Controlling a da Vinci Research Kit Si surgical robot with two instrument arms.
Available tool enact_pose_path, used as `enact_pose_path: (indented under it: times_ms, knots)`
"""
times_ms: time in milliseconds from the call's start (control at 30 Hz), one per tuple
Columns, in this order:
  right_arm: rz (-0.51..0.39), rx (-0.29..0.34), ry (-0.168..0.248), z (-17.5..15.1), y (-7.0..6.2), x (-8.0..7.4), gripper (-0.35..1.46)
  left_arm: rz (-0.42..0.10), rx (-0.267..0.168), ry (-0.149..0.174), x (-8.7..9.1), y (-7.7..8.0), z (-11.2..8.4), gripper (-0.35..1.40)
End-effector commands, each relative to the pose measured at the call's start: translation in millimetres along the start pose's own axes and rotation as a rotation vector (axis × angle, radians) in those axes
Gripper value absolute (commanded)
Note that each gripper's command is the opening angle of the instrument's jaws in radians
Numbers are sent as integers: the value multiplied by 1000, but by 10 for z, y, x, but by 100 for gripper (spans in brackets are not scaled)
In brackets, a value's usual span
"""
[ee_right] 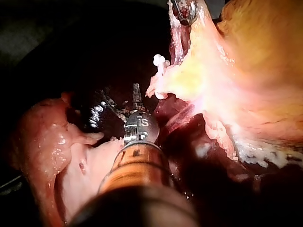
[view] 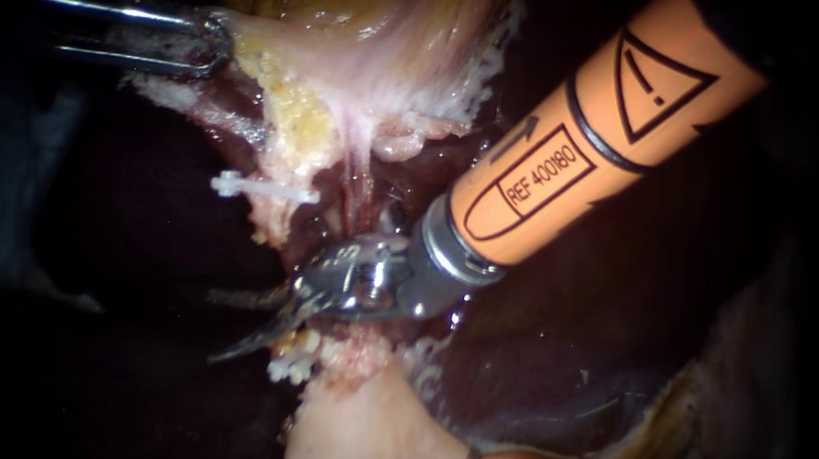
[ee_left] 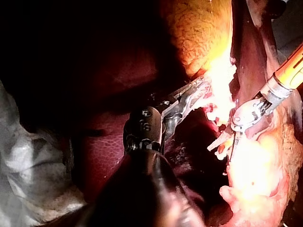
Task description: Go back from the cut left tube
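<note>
Your orange-shafted right instrument (view: pixel 242 328): blades narrowly parted, white plastic clip (view: pixel 262 189) near. Your left instrument (view: pixel 214 45): jaws clamping pale fatty tissue (view: pixel 294 109).

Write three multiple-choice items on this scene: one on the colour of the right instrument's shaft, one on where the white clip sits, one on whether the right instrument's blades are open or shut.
1. The shaft of the right instrument is:
A. Orange
B. Blue
C. Green

2. The white clip sits:
A. Between the right instrument's blades
B. On the tissue between the left instrument and the right one, gripped by neither
C. In the left instrument's jaws

3. The right instrument's blades are:
A. Shut together
B. Shut on the clip
C. Open, holding nothing

Answers
1 A: the endoscope view shows an orange shaft coming in from the upper right.
2 B: the clip juts from the tissue, clear of both tips.
3 C: a gap shows between the two blades, with nothing between them.
</note>
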Motion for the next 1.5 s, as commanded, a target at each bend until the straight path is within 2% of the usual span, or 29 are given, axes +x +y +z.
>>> enact_pose_path:
  times_ms: [33,100,167,333,433,633,833,933,1133,1333,1500]
  knots:
    - [-31,-38,9,-8,-4,1,136,0,0,0,0,-1,0,-35]
    - [-88,-126,26,-23,-15,1,145,0,0,0,0,-1,0,-35]
    - [-130,-190,20,-42,-25,-1,145,0,0,0,0,-1,0,-35]
    - [-214,-308,-116,-97,-47,-13,145,1,0,0,-1,-1,0,-35]
    - [-234,-364,-155,-131,-49,-20,145,1,0,0,-1,-2,0,-35]
    - [-247,-389,-171,-197,-44,-30,145,1,0,0,-1,-2,1,-35]
    - [-237,-397,-178,-238,-40,-34,145,2,0,0,-2,-4,1,-35]
    - [-230,-360,-173,-244,-40,-36,145,2,0,0,-2,-4,1,-35]
    - [-231,-357,-172,-242,-41,-36,145,3,2,1,-3,-5,4,-35]
    - [-231,-357,-172,-242,-41,-36,145,10,14,11,-13,-13,23,-35]
    - [-231,-357,-172,-243,-41,-36,145,18,12,1,-24,-22,43,-35]
